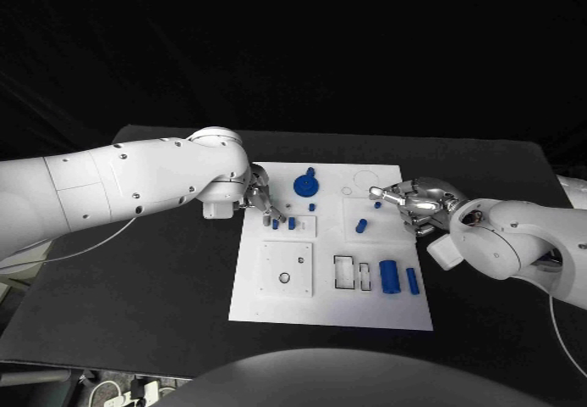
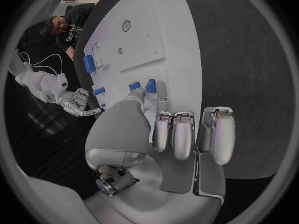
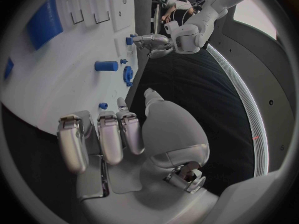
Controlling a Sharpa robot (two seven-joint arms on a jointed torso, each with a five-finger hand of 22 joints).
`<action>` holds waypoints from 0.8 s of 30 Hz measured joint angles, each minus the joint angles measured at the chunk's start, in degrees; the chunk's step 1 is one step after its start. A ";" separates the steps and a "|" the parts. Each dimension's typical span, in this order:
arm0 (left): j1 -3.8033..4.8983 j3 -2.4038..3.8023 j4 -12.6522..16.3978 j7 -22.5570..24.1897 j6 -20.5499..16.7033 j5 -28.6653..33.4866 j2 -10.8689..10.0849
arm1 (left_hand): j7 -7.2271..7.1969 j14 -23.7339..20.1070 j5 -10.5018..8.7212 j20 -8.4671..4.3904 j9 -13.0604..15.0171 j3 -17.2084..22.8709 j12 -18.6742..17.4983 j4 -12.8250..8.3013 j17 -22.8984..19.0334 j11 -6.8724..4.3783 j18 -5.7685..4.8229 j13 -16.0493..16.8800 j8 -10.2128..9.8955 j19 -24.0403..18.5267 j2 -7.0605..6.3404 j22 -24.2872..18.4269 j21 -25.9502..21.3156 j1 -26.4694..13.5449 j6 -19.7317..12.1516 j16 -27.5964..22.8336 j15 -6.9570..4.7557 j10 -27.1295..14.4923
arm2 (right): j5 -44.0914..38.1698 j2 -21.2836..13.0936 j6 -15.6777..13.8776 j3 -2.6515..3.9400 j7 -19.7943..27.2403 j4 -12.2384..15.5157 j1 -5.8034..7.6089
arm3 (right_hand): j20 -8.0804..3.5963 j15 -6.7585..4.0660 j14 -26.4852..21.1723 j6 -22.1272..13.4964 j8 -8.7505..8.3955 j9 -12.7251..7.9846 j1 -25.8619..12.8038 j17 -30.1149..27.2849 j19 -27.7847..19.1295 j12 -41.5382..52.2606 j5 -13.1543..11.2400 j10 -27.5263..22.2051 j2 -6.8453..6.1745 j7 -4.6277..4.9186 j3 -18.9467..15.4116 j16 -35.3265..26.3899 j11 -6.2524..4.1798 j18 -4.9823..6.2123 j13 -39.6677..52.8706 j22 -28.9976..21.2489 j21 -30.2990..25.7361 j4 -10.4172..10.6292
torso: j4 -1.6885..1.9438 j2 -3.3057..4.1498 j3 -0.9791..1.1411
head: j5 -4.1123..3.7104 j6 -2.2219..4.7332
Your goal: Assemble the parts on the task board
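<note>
The white task board (image 1: 279, 301) lies mid-table. My left hand (image 1: 260, 202) is at its left edge. In the left wrist view the thumb and forefinger (image 2: 161, 90) are above two small blue parts (image 2: 150, 85) that stand on the board, holding neither. My right hand (image 1: 411, 203) hovers over the board's right edge, holding nothing, fingers apart. A tiny blue peg (image 1: 377, 203) lies just off its fingertips (image 3: 121, 104). A round blue part (image 1: 306, 182) and a blue cylinder (image 1: 361, 225) lie between the hands.
A large blue block (image 1: 389, 276) and a slimmer one (image 1: 412, 281) lie at the board's near right, beside two rectangular slots (image 1: 346, 271). A square plate with a ring hole (image 1: 285, 270) sits near left. Black table surrounds the board.
</note>
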 measured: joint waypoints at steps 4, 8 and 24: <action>0.19 0.03 1.20 -0.02 -3.63 0.10 -2.11 | 0.00 0.00 0.21 -0.02 0.59 -0.86 0.00 0.10 0.00 0.00 0.00 0.00 0.35 0.02 -1.17 0.00 0.00 -1.17 0.00 0.00 0.00 0.00 | -0.01 -0.04 0.02 0.00 -0.04 -0.03 -0.04 | 0.00 0.00 0.00 0.00 0.00 0.00 0.00 0.00 0.00 0.00 0.00 0.00 0.00 0.00 0.00 0.00 0.00 0.00 0.00 0.00 0.00 0.00 | 0.04 -0.02 0.00 | -0.20 0.00; 0.80 0.13 2.40 0.46 -8.67 0.41 -3.84 | 0.21 0.00 0.21 -0.22 0.92 -1.69 0.00 0.11 0.00 0.00 0.00 -0.01 0.52 0.22 -2.21 0.00 0.00 -2.21 -0.26 0.00 0.00 0.00 | -0.02 -0.04 0.04 0.00 -0.08 -0.10 -0.08 | 0.00 0.00 0.00 0.00 0.00 0.00 0.00 -0.01 0.00 0.00 0.00 0.00 0.00 0.00 0.00 0.00 0.00 0.00 0.04 0.00 0.00 0.00 | 0.06 -0.06 0.04 | -0.28 0.00; 0.49 0.07 2.30 24.39 -35.94 7.81 -3.16 | 3.79 -0.03 0.96 0.66 -10.33 3.03 -53.11 0.22 -0.01 2.55 -0.01 -29.79 -5.57 0.04 -0.83 0.03 0.00 12.59 -8.77 0.00 1.70 -22.32 | -1.52 -0.19 0.03 -0.01 0.22 0.24 -0.23 | 0.00 0.00 0.00 0.00 0.00 -0.06 0.00 -0.01 0.00 0.00 0.00 0.00 0.00 0.00 0.00 0.00 0.00 0.00 0.04 0.04 0.00 0.00 | -0.03 0.01 -0.01 | -0.61 0.00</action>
